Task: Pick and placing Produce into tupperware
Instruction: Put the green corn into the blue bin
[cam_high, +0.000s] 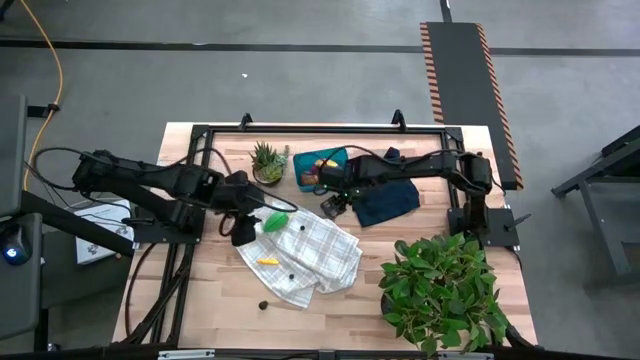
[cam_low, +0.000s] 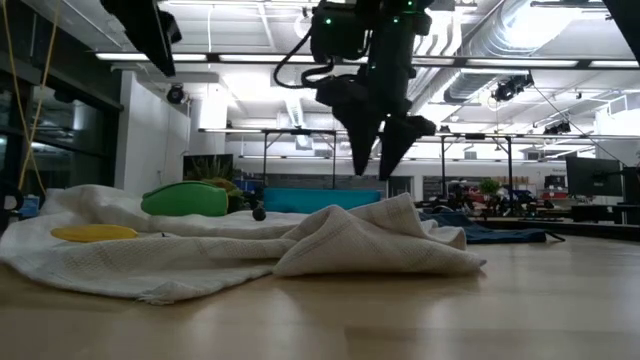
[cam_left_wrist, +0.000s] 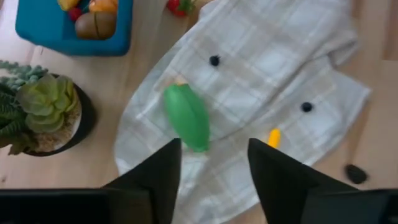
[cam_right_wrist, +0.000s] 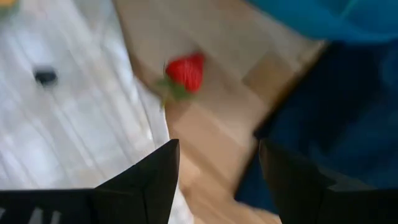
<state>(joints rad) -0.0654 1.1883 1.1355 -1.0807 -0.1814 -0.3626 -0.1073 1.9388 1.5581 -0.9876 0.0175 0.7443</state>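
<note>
The teal tupperware (cam_high: 322, 168) stands at the far middle of the table, next to a small potted plant (cam_high: 266, 162); it holds brown, orange and red produce (cam_left_wrist: 94, 23). A green piece (cam_left_wrist: 186, 117), a yellow piece (cam_left_wrist: 273, 137) and two dark berries (cam_left_wrist: 214, 60) lie on a white checked cloth (cam_high: 310, 255). A strawberry (cam_right_wrist: 185, 71) lies on the bare wood at the cloth's far edge. My left gripper (cam_left_wrist: 214, 168) hangs open above the cloth, just short of the green piece. My right gripper (cam_right_wrist: 214, 168) hangs open above the wood near the strawberry.
A dark navy cloth (cam_high: 388, 203) lies right of the tupperware under my right arm. A big leafy plant (cam_high: 440, 290) fills the near right corner. Another dark berry (cam_high: 263, 305) lies on bare wood near the front edge. The cloth is bunched into folds (cam_low: 380, 240).
</note>
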